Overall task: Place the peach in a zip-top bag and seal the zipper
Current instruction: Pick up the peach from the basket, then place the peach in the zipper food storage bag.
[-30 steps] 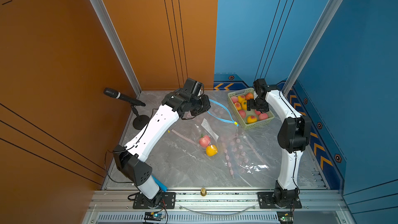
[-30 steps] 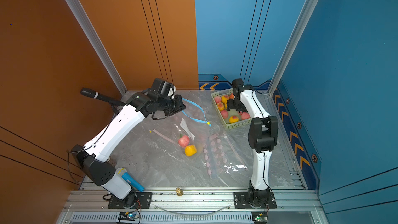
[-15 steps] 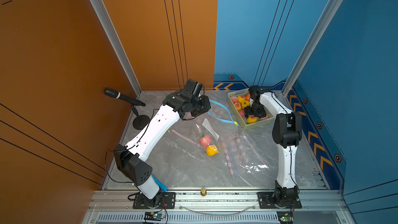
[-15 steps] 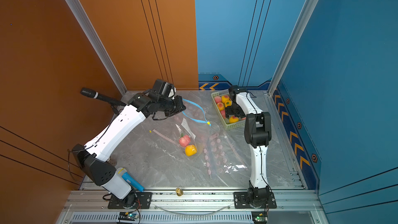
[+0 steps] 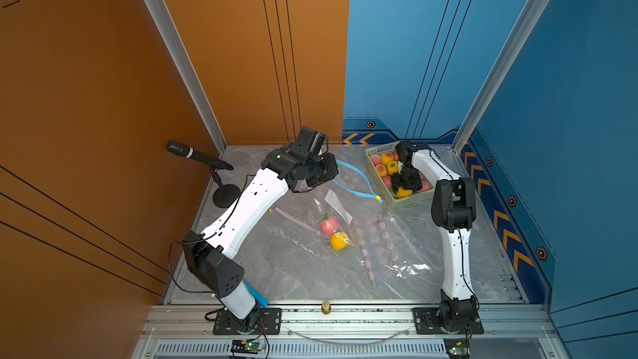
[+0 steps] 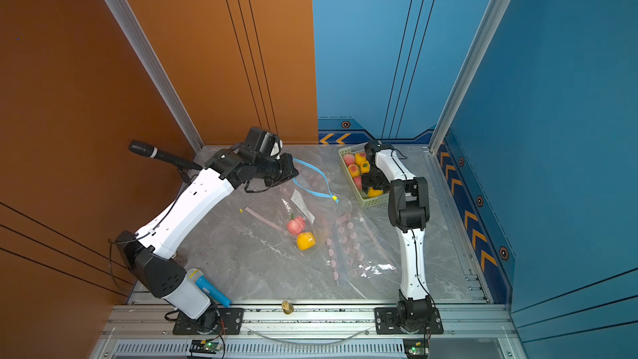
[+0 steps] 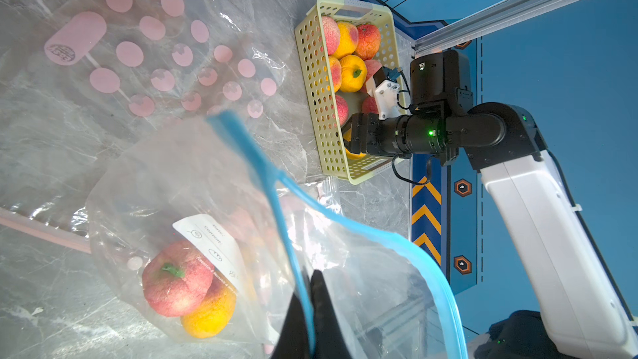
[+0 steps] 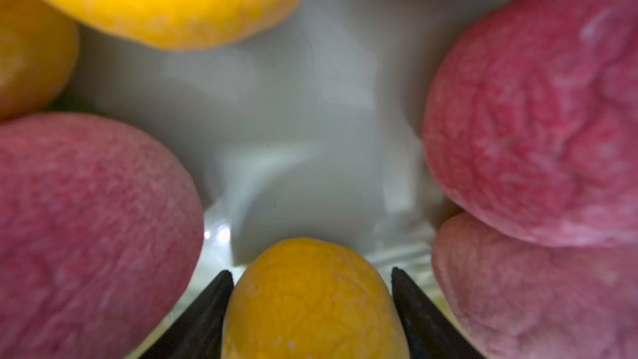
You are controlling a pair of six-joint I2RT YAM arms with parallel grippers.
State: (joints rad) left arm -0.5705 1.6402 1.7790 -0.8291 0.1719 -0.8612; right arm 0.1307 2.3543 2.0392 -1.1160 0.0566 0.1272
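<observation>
- Our right gripper [image 8: 309,272] has dropped into the basket [image 5: 397,203], jaws half-closed onto a yellow peach [image 8: 310,309]; lift next.
- Our left gripper [image 7: 308,283] stays pinched on the bag rim [image 7: 259,164].

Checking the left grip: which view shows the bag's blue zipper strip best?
Left wrist view: the blue zipper strip runs close-up through the shut left gripper. Both top views show only a thin loop; the right wrist view shows none.
</observation>
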